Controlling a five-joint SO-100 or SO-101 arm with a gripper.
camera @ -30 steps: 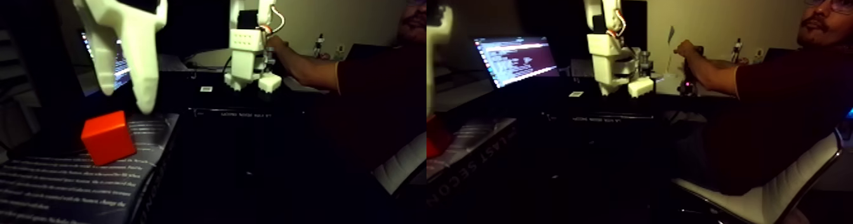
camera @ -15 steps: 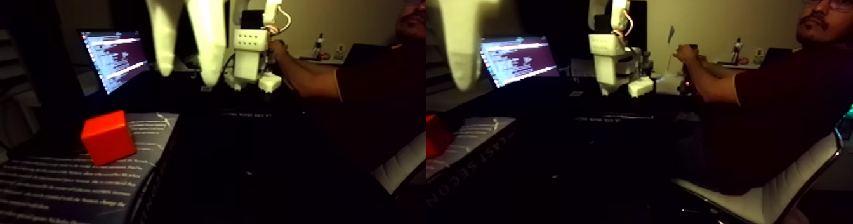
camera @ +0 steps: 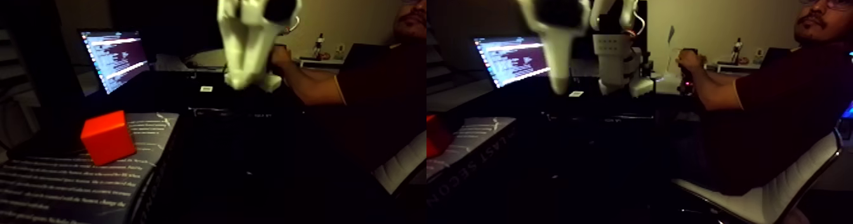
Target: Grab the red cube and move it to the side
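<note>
Red cube (camera: 108, 138) sits on a dark printed book cover (camera: 70, 182) at the lower left of the left half of the stereo fixed view, one corner turned toward the camera, resting flat and touched by nothing; in the right half just a sliver of it shows at the left edge. Gripper (camera: 241, 80): white, motion-blurred, hanging in the air well above and to the right of the cube in the left half, fingers pointing down. Jaw state: cannot tell, since the blur merges the fingers into one pale shape; nothing red is visible between them. In the right half the same gripper appears as a blurred white finger tip with a dark block above it. Behind it stands a second white arm (camera: 612, 61) on the far desk, with a person's hand (camera: 687, 60) at it; the forearm reaches in from the right. The person sits in a white-edged chair (camera: 761, 201), wearing a dark maroon shirt. An open laptop (camera: 117, 55) with lit text lines on its screen stands behind the book, left of the gripper. The room is dim, and the desk surface between book and laptop is nearly black.
</note>
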